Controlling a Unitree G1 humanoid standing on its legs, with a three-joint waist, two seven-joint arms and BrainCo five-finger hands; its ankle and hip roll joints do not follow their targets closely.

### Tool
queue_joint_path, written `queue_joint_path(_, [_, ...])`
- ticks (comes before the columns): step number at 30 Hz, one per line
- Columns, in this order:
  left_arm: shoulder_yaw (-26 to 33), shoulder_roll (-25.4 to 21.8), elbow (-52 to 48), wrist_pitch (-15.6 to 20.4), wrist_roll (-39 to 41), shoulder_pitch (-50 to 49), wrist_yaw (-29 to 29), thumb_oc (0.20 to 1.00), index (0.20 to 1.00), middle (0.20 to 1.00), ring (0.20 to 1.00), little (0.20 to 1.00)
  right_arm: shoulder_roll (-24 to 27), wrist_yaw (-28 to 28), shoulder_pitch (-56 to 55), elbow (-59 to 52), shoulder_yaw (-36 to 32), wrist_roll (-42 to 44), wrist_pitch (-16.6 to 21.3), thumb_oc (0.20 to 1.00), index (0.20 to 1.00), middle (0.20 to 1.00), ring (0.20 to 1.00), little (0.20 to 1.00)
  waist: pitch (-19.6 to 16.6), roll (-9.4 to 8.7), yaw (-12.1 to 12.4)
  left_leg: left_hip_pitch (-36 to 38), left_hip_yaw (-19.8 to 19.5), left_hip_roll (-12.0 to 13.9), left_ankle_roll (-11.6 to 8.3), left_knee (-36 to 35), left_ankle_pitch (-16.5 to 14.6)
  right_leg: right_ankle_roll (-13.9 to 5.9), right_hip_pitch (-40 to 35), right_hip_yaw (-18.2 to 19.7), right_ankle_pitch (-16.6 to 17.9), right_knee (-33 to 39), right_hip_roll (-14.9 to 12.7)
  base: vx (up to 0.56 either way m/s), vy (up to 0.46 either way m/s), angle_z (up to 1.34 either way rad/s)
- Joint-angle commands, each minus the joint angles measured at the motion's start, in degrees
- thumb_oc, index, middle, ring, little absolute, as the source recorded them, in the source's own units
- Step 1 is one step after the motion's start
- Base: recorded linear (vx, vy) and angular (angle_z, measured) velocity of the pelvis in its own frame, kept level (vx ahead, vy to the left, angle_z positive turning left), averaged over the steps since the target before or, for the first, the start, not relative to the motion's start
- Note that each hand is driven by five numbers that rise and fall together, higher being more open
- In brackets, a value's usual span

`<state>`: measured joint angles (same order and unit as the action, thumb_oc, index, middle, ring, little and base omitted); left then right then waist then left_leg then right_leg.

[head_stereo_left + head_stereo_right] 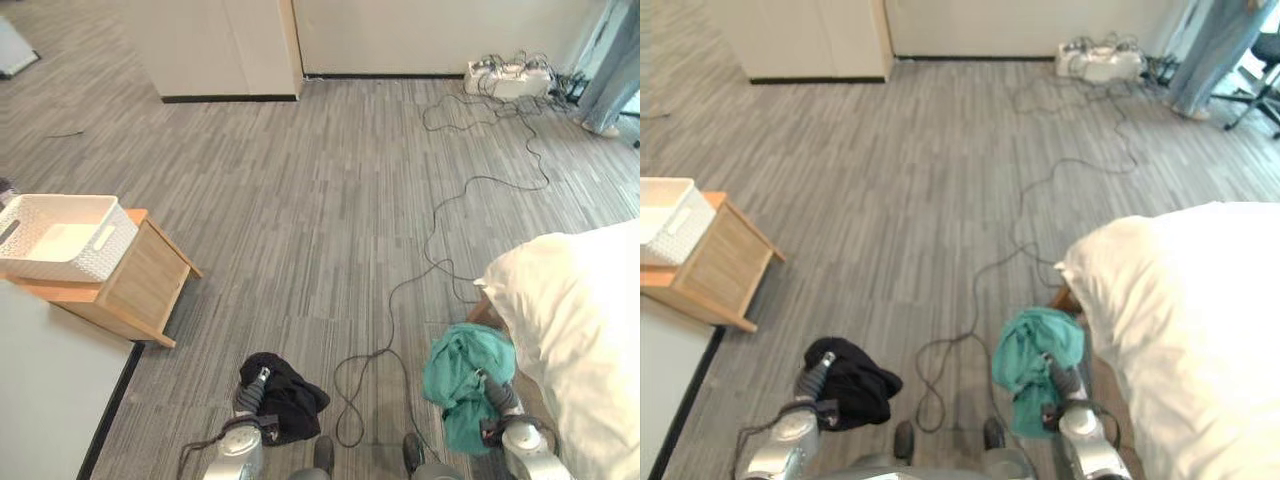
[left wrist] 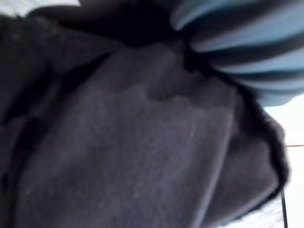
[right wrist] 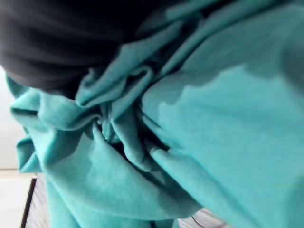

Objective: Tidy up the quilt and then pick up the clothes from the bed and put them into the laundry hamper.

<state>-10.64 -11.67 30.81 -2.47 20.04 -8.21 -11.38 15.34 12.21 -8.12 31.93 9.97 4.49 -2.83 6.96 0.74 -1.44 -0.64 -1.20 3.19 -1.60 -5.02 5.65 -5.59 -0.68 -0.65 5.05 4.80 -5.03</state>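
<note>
Left eye view: the left hand (image 1: 252, 392) sits low at the picture's lower left, wrapped in a bunched black garment (image 1: 288, 398); the cloth hides the fingers, so I cannot tell how they are set. The right hand (image 1: 497, 392) sits at the lower right, buried in a crumpled teal garment (image 1: 462, 372); its fingers are hidden too. The teal garment hangs just beside the near corner of the bed's white quilt (image 1: 575, 330), which runs off the right edge. A white laundry hamper (image 1: 62, 236) stands on a small wooden stand (image 1: 145, 282) at the left edge, well apart from both hands. A wide stretch of grey floor (image 1: 320, 190) lies open between hamper and bed, crossed by a thin black cord (image 1: 440, 250).

Right eye view: the same layout, with the quilt's rounded edge closer to centre.

Left wrist view: black cloth up close.

Right wrist view: folds of teal cloth, bunched tightly.
</note>
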Motion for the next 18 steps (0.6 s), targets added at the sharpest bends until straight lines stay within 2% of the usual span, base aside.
queue_joint_path(1, [-1.13,0.03,-1.7,1.44,1.54,0.83,-0.86,0.2,0.2,0.2,0.2,0.2,-1.26,0.72,0.08,-5.43,0.29,-0.29,0.96,0.2,0.2,0.2,0.2,0.2,-0.49,-1.96,1.87,3.85,1.55,-1.81,-0.66,0.02,-5.63,-1.23,-3.24,-6.82,-4.54,-1.12,0.22,0.02,-0.07,0.11])
queue_joint_path(5, [-0.43,-0.72,-2.15,2.43,-0.28,1.67,-1.11,0.2,0.2,0.2,0.2,0.2,0.65,0.68,1.35,-6.88,0.3,-2.83,1.44,0.2,0.2,0.2,0.2,0.2,0.31,-1.29,2.22,3.76,1.83,-1.73,-0.67,1.03,-5.54,-1.0,-3.23,-6.77,-4.99,-1.01,0.26,-0.01,-0.054,0.08])
queue_joint_path(6, [-0.34,-1.12,-2.84,3.29,-0.43,2.43,-1.61,0.2,0.2,0.2,0.2,0.2,2.32,1.1,2.48,-7.86,0.12,-4.3,1.8,0.2,0.2,0.2,0.2,0.2,2.35,-1.43,2.71,-0.29,2.2,-2.59,-1.15,9.53,-7.15,-0.33,-3.02,-6.37,-5.69,-1.88,-0.5,-0.08,-0.073,-0.01])
queue_joint_path(7, [-0.5,-0.99,-3.16,3.59,-0.24,2.67,-1.57,0.2,0.2,0.2,0.2,0.2,2.98,1.19,2.89,-7.97,-0.13,-4.85,2.15,0.2,0.2,0.2,0.2,0.2,3.15,-1.49,2.85,-2.31,2.13,-3.1,-2.08,14.12,-6.76,0.11,-3.11,-6.45,-5.93,-2.04,-0.72,-0.08,-0.073,-0.02])
queue_joint_path(8, [-0.5,-0.98,-3.16,3.59,-0.24,2.72,-1.58,0.2,0.2,0.2,0.2,0.2,2.99,1.18,2.94,-7.94,-0.16,-4.85,2.17,0.2,0.2,0.2,0.2,0.2,3.16,-1.42,2.77,-2.67,2.02,-3.05,-2.11,14.69,-7.01,0.13,-3.06,-6.55,-5.95,-2.07,-0.67,-0.01,-0.087,-0.07])
queue_joint_path(9, [-0.56,-0.77,-3.15,4.07,0.54,3.82,-1.58,0.2,0.2,0.2,0.2,0.2,4.73,1.42,4.53,-7.95,-0.62,-6.2,2.38,0.2,0.2,0.2,0.2,0.2,5.28,-1.52,3.55,-9.06,1.03,-2.6,-5.7,26.67,-0.31,1.4,-4.5,-7.22,-6.95,-2.21,-1.0,0.0,-0.087,0.01])
queue_joint_path(10, [-0.71,-0.51,-2.83,4.12,0.66,4.36,-1.82,0.2,0.2,0.2,0.2,0.2,5.17,1.44,5.16,-7.87,-0.52,-6.4,2.29,0.2,0.2,0.2,0.2,0.2,6.26,-1.53,3.76,-12.04,0.46,-2.19,-7.4,31.94,3.4,2.02,-4.92,-7.71,-7.3,-2.45,-0.96,-0.01,-0.088,0.16])
queue_joint_path(12, [-0.51,-0.5,-2.34,4.23,0.68,4.6,-1.91,0.2,0.2,0.2,0.2,0.2,5.61,1.37,5.13,-8.07,-0.7,-6.63,2.13,0.2,0.2,0.2,0.2,0.2,6.47,-1.54,3.8,-14.8,1.26,-1.48,-7.13,34.78,3.79,2.3,-5.55,-8.04,-7.75,-2.27,-0.78,0.11,-0.069,0.57])
queue_joint_path(13, [-0.03,-0.29,-1.64,4.14,0.44,4.54,-1.98,0.2,0.2,0.2,0.2,0.2,6.14,1.35,4.96,-8.03,-0.66,-7.13,1.84,0.2,0.2,0.2,0.2,0.2,6.29,-1.61,4.71,-18.21,4.68,-1.0,-4.88,33.12,1.8,2.2,-7.42,-8.08,-8.67,-1.28,-0.81,0.3,-0.055,0.44])
queue_joint_path(14, [0.18,-0.26,-1.39,4.01,0.1,4.3,-2.03,0.2,0.2,0.2,0.2,0.2,6.16,1.28,4.95,-8.17,-0.51,-7.14,1.75,0.2,0.2,0.2,0.2,0.2,5.92,-1.22,5.17,-19.17,5.51,-1.39,-3.97,29.93,0.72,2.04,-8.24,-7.77,-9.16,-0.76,-0.48,0.27,-0.011,-0.01])
queue_joint_path(15, [0.17,-0.26,-1.4,4.01,0.08,4.24,-2.04,0.2,0.2,0.2,0.2,0.2,6.16,1.27,4.88,-8.2,-0.5,-7.13,1.74,0.2,0.2,0.2,0.2,0.2,5.99,-1.39,5.34,-18.86,5.8,-1.5,-3.88,29.87,0.5,1.95,-8.5,-7.6,-9.23,-0.62,-0.7,0.34,0.091,-0.47])
queue_joint_path(16, [0.48,-0.19,-1.74,3.79,-0.59,3.37,-1.84,0.2,0.2,0.2,0.2,0.2,6.59,1.0,4.81,-8.64,-0.26,-7.93,1.76,0.2,0.2,0.2,0.2,0.2,5.25,-0.21,6.05,-19.72,6.21,-1.68,-2.44,21.99,-0.53,1.39,-9.19,-7.21,-10.08,0.04,0.23,0.26,0.08,-0.73])
queue_joint_path(17, [0.44,-0.1,-1.85,3.73,-0.66,3.12,-1.84,0.2,0.2,0.2,0.2,0.2,6.68,0.97,4.6,-8.72,-0.23,-7.96,1.73,0.2,0.2,0.2,0.2,0.2,5.09,-0.56,6.25,-18.93,6.68,-2.07,-2.32,20.89,-0.4,1.25,-9.3,-6.98,-10.32,-0.01,-0.3,0.51,0.175,-0.58])
queue_joint_path(18, [0.82,0.18,-2.16,3.72,-0.78,2.44,-2.0,0.2,0.2,0.2,0.2,0.2,6.98,1.37,5.07,-8.52,0.19,-9.06,1.71,0.2,0.2,0.2,0.2,0.2,4.62,0.79,7.46,-19.6,7.54,-0.67,-3.11,11.5,3.54,0.42,-11.11,-6.74,-12.31,0.2,0.31,0.41,0.152,-0.19])
